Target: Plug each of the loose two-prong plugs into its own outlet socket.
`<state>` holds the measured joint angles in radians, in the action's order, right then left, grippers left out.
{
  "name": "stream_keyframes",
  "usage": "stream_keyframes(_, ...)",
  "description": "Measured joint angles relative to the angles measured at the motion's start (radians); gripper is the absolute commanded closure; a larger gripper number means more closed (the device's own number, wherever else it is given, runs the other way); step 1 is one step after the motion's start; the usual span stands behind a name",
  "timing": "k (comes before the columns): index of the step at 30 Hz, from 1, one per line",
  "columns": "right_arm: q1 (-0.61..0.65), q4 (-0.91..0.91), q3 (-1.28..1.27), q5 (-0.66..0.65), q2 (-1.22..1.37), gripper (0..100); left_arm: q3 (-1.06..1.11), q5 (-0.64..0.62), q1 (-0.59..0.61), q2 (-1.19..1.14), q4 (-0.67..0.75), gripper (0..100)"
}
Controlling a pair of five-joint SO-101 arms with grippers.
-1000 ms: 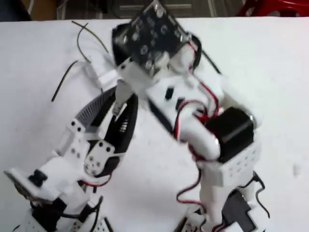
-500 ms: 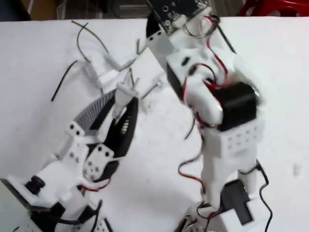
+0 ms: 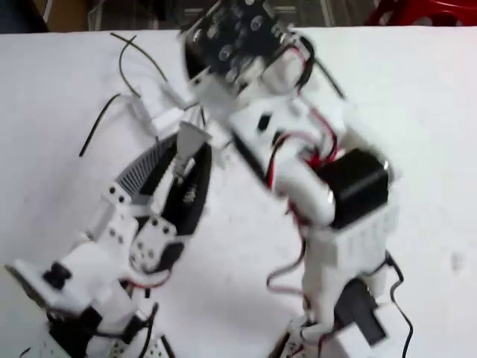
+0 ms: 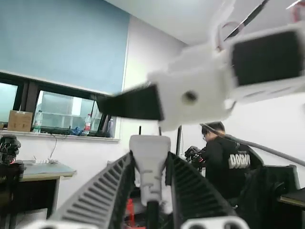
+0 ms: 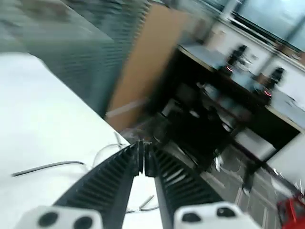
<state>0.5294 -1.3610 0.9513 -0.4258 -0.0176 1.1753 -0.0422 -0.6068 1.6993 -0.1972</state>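
Tabletop white with loose wires; left tool tight on a plug, right tool pressed together; desks beyond.

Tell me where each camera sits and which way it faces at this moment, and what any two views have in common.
High view: fixed above the table, looking down; both arms show, the left gripper shut on a white plug.
Left wrist view: on the left wrist, tilted up into the room; its fingers flank the plug, the other arm beyond.
Right wrist view: on the right wrist, looking along the right gripper across the table toward the room.
Shared: high and left wrist views both show the plug.
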Motion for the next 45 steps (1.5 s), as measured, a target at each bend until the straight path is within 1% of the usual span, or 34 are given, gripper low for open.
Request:
stream_keyframes(4, -0.112, 0.000, -0.009, -0.002, 0.120, 97.9, 0.000, 0.003, 0.003, -0.008, 0.000, 98)
stream_keyframes(7, -0.170, 0.000, -0.003, 0.000, 0.123, 97.9, 0.000, 0.005, 0.003, 0.002, 0.000, 98)
stream_keyframes(12, -0.178, 0.000, 0.100, 0.000, 0.112, 97.9, 0.003, 0.005, 0.003, 0.002, 0.000, 98)
stream_keyframes(14, -0.141, -0.003, 0.161, 0.000, 0.069, 97.9, 0.017, 0.005, 0.003, 0.005, 0.000, 98)
stream_keyframes(16, -0.072, -0.026, 0.212, -0.008, 0.009, 97.9, 0.028, 0.005, 0.003, 0.003, 0.003, 98)
stream_keyframes(21, 0.190, -0.112, 0.221, -0.094, -0.086, 97.9, 0.029, 0.005, 0.003, 0.005, 0.005, 98)
stream_keyframes(22, 0.219, -0.121, 0.209, -0.101, -0.091, 97.9, 0.029, 0.005, 0.003, 0.005, 0.005, 98)
stream_keyframes(24, 0.236, -0.126, 0.166, -0.109, -0.092, 97.9, 0.029, 0.005, 0.003, 0.005, 0.005, 98)
stream_keyframes(25, 0.230, -0.126, 0.132, -0.110, -0.092, 97.9, 0.029, 0.005, 0.003, 0.005, 0.005, 98)
stream_keyframes(28, 0.158, -0.077, 0.005, -0.109, -0.091, 97.9, 0.031, 0.002, 0.005, -0.006, 0.005, 98)
stream_keyframes(32, 0.021, 0.048, -0.178, -0.107, -0.097, 97.9, 0.041, 0.002, -0.002, -0.014, 0.003, 98)
stream_keyframes(37, -0.133, 0.112, -0.364, -0.107, -0.087, 97.9, 0.032, 0.003, 0.003, 0.008, 0.006, 98)
stream_keyframes(40, -0.158, 0.115, -0.377, -0.107, -0.091, 97.9, 0.035, 0.009, 0.000, -0.009, 0.009, 98)
stream_keyframes(45, -0.187, 0.115, -0.302, -0.109, -0.089, 97.9, 0.035, 0.009, 0.058, 0.005, 0.009, 98)
